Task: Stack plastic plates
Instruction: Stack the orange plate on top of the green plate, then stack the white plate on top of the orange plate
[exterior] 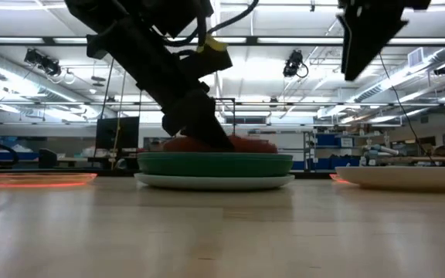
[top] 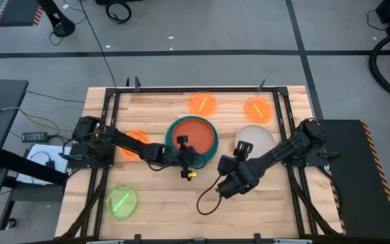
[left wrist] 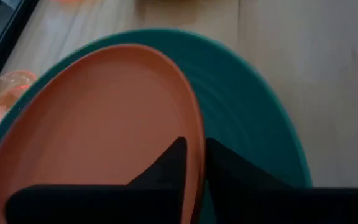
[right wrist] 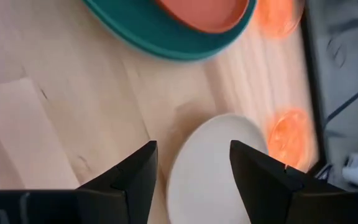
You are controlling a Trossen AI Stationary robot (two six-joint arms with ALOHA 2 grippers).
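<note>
A stack stands mid-table: the rust-red plate (top: 196, 135) lies on top, inside the teal plate (top: 212, 150). In the low view a dark green plate (exterior: 215, 164) and a pale one (exterior: 215, 181) show beneath. My left gripper (top: 183, 144) is shut on the rust-red plate's near-left rim. My right gripper (right wrist: 193, 152) is open and raised over the beige plate (right wrist: 213, 174), touching nothing. The beige plate rests flat on the table, right of the stack. My left gripper pinches the rust-red plate's rim (left wrist: 194, 134) between its two fingers, one finger (left wrist: 166, 168) on the inner face and one outside. It slants down from the table's left. The plate's far part lies on the teal plate (left wrist: 247, 106).
Small orange plates lie at the far edge (top: 203, 103) and far right (top: 258, 108), and one lies under my left arm (top: 135, 144). The lime green plate (top: 122, 201) sits near-left. A black cable loop (top: 207, 201) hangs off my right arm. Bare wood lies along the near edge.
</note>
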